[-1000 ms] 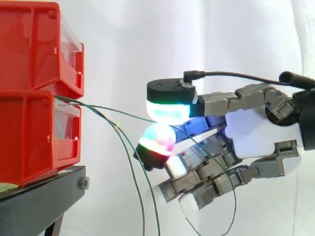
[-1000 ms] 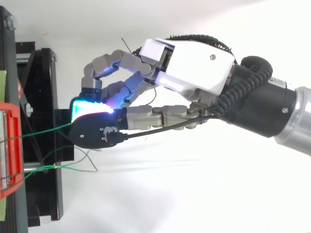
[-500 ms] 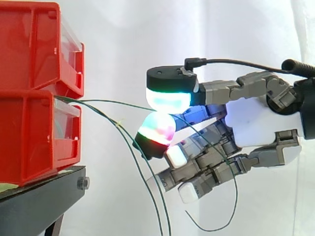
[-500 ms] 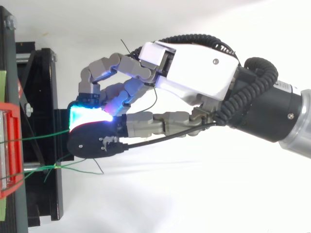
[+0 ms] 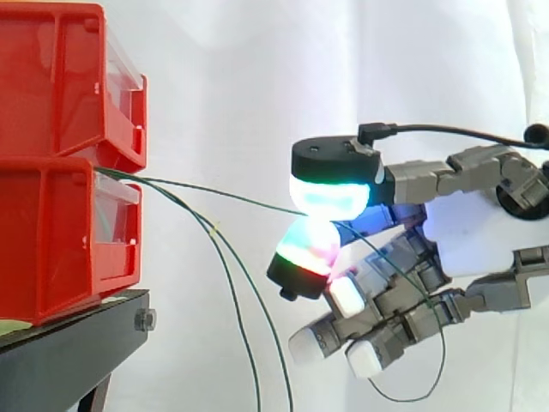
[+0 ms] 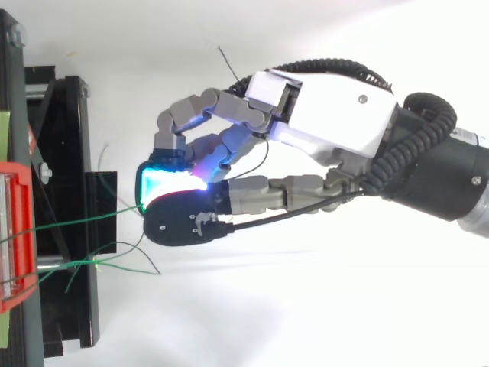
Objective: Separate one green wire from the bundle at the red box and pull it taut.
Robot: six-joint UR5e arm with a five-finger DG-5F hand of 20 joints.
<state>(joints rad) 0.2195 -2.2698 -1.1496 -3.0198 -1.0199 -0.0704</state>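
Pulling step, I judge: the hand's glowing fingers pinch one thin green wire, nearly straight from the lower red plastic box; the other green wires sag. Next: draw away from the box without slipping.

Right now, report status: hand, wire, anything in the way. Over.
Hand shut on one green wire. It runs straight from red box to hand, looks taut. Other wires hang slack below.

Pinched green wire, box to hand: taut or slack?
Taut. In the side view the green wire runs straight from the red box to the hand, pinched between its glowing pads; the other wires sag.
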